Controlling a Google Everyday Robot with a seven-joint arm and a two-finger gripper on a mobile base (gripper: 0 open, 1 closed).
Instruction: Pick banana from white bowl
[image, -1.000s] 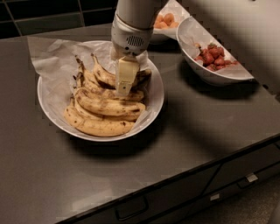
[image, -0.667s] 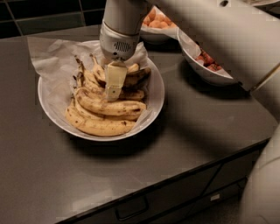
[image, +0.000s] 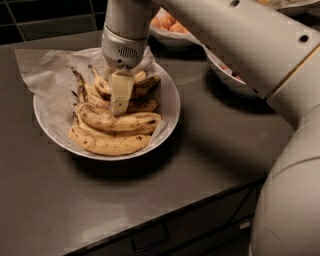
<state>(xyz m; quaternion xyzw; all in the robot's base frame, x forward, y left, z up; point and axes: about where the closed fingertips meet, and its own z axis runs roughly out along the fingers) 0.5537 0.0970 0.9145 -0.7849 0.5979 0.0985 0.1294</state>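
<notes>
The white bowl (image: 171, 107), wide, shallow and lined with crumpled white paper, sits on the dark counter at the left. It holds several ripe yellow bananas with brown blotches. A strongly curved banana (image: 131, 122) with a long dark stem lies across the middle of the pile. My gripper (image: 121, 94) hangs straight down from the arm into the bowl. Its tip is at the top of the pile, just above that curved banana and touching or almost touching it. Nothing is lifted.
A white bowl with orange round fruits (image: 168, 26) stands behind. A deeper white bowl with red berries (image: 231, 74) is at the right, mostly hidden by my arm. The paper (image: 44, 69) sticks out past the bowl's left rim. The counter's front edge has drawers (image: 150, 235) below.
My gripper has moved left across the bowl, from its right side to over the middle of the banana pile. The bananas have moved slightly left with the bowl.
</notes>
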